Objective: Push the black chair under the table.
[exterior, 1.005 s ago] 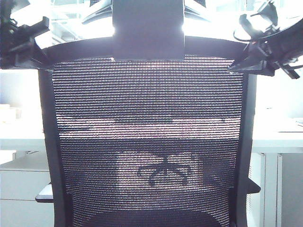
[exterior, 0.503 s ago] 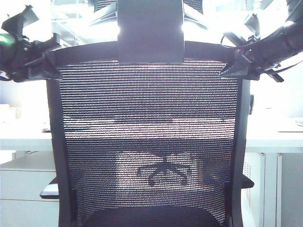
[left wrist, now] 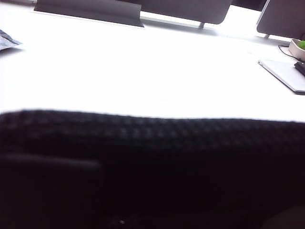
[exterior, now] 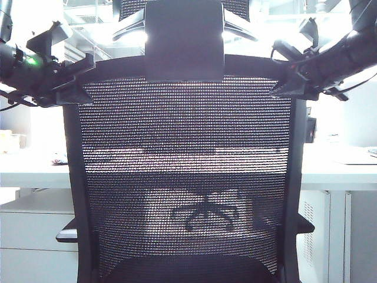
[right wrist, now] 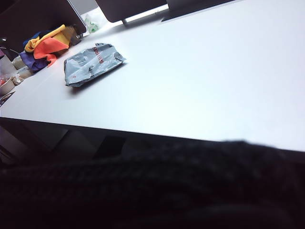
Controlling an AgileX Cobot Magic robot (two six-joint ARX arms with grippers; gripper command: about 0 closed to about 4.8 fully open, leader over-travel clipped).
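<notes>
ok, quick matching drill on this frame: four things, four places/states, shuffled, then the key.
Things
1. left gripper
2. right gripper
3. black chair
4. grey foil packet

Places/states
A. lying flat on the white table top
B. at the chair back's top corner on the exterior view's right
C. fills the exterior view, mesh back towards the camera
D. at the chair back's top corner on the exterior view's left

Pairs: 1-D, 2-B, 3-C, 4-A
</notes>
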